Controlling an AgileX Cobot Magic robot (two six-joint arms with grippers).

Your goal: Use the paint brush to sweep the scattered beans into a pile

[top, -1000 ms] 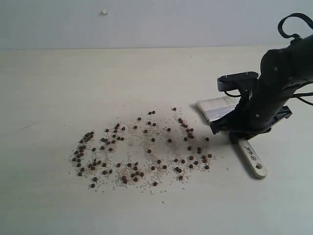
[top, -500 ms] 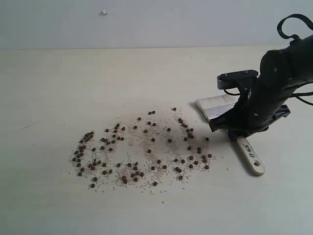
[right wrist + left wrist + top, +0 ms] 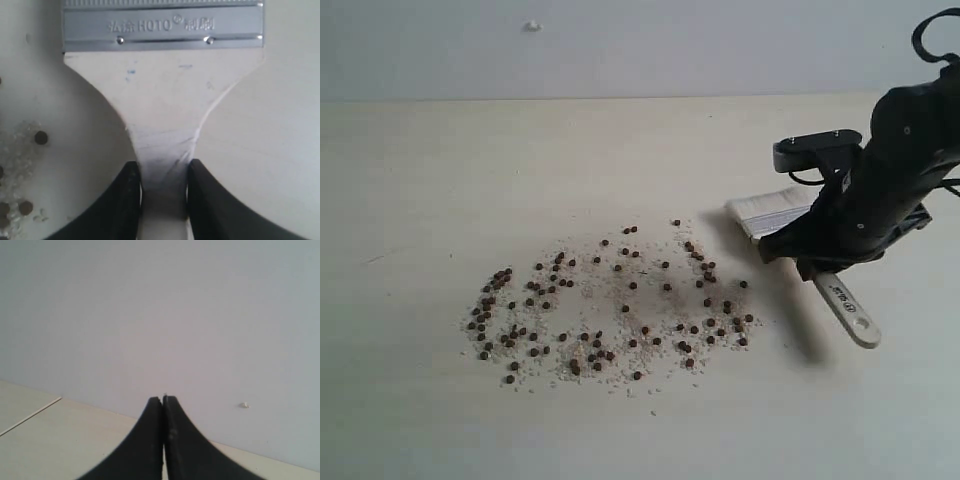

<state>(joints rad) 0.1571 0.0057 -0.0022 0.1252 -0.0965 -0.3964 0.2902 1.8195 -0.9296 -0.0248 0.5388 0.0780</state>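
**A:** How does the right arm (image 3: 910, 140) stand?

**B:** It comes in from the right side of the table (image 3: 620, 140) and bends down, so the right gripper (image 3: 164, 172) points at the table top. Its two fingers (image 3: 127, 200) press the narrow neck of the paint brush (image 3: 844, 302) from both sides, a little behind the metal band (image 3: 162, 25). So it is grasping the brush.

**A:** Where exactly is the brush?

**B:** To the right of the beans (image 3: 610, 300), near them but apart. The bristles (image 3: 772, 212) point to the far left and the wooden handle to the near right. A shadow (image 3: 803, 330) lies on the table beside the handle, so this end seems lifted. Whether the bristles touch the table, I cannot tell.

**A:** And the beans?

**B:** They lie scattered with pale grit (image 3: 20, 145) over a wide patch in the middle of the table, not yet in one heap.

**A:** The other side?

**B:** Only its wrist camera shows it. The left gripper (image 3: 163, 407) is clenched, one finger against the other with nothing between, and it faces a plain wall (image 3: 160, 315).
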